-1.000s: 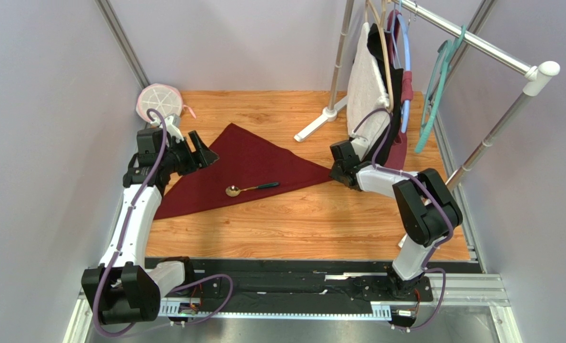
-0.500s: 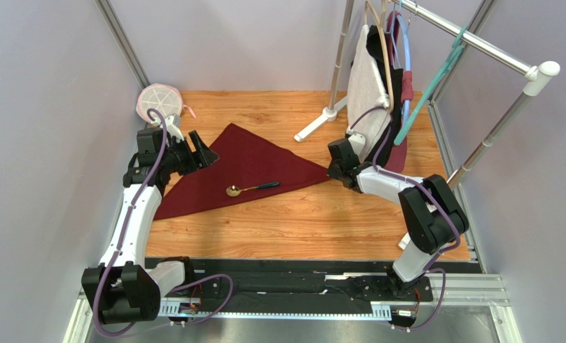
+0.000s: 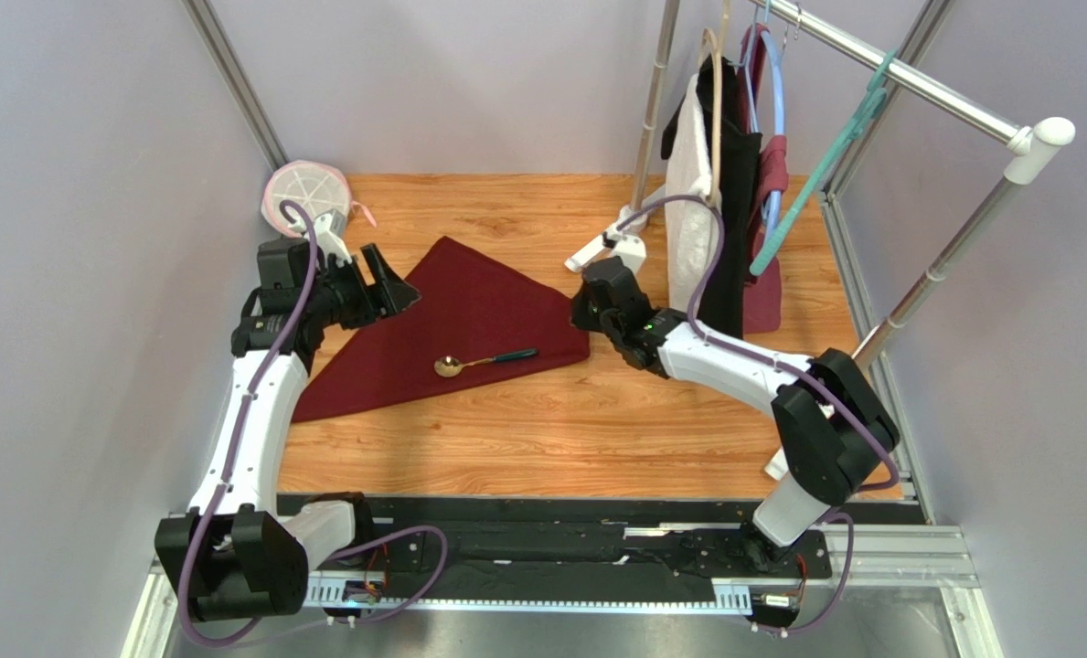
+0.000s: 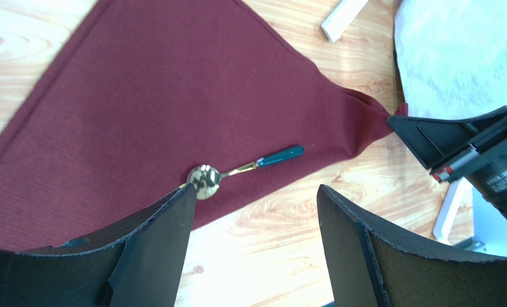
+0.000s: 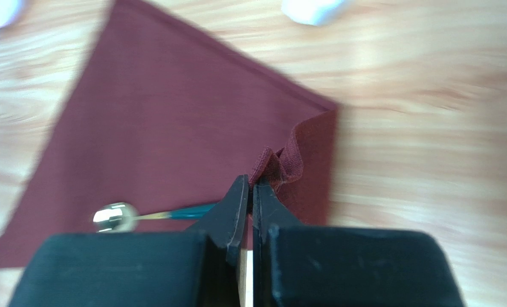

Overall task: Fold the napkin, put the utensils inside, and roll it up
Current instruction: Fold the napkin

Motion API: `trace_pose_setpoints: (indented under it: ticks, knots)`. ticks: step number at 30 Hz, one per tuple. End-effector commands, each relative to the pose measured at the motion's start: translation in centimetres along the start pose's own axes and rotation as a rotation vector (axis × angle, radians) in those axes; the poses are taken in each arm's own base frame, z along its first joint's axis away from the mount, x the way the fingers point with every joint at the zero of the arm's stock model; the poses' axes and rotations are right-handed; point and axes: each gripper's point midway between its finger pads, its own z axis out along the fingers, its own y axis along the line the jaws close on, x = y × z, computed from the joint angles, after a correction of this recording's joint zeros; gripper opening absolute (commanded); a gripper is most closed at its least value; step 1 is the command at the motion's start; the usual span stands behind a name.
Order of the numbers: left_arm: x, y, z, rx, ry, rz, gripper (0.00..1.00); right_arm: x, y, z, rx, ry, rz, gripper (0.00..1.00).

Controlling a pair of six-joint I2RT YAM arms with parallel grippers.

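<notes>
Napkin (image 3: 439, 309), maroon and folded into a triangle, lies flat on the left half of the wooden table (image 3: 576, 425), its long edge facing the arms. A spoon (image 3: 483, 362) with a golden bowl and a dark green handle rests on the cloth near that long edge, bowl to the left. The right gripper (image 5: 252, 187) has its jaws pressed together on the napkin's right corner, and the fabric bunches into a small raised fold just ahead of the fingertips. The left gripper (image 3: 395, 285) hovers above the cloth's far left edge with its jaws spread wide, holding nothing. Behind the right arm stands a clothes rack (image 3: 961, 102) with hangers and garments; a round pink item (image 3: 304, 192) sits at the table's far left corner
</notes>
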Motion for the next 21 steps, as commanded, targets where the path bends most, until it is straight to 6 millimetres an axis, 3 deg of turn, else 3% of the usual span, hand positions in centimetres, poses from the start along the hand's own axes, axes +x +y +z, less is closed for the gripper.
trace_pose_setpoints:
  ticks: [1,10,13,21]
  knots:
    - [-1.9,-0.4,-1.3,-0.010,-0.073,0.051,0.79,-1.5,7.5,0.5,-0.186,-0.051,0.010,0.00]
    - [-2.3,-0.2,-2.0,-0.018,-0.096,0.059,0.79,2.9,16.8,0.2,-0.408,0.039,-0.025,0.00]
    - [-2.1,-0.1,-2.0,-0.010,-0.094,0.052,0.79,4.1,18.9,0.2,-0.460,0.054,-0.046,0.00]
    - [-2.4,0.1,-2.2,0.013,-0.105,0.020,0.79,6.9,21.9,-0.3,-0.551,0.114,-0.070,0.00]
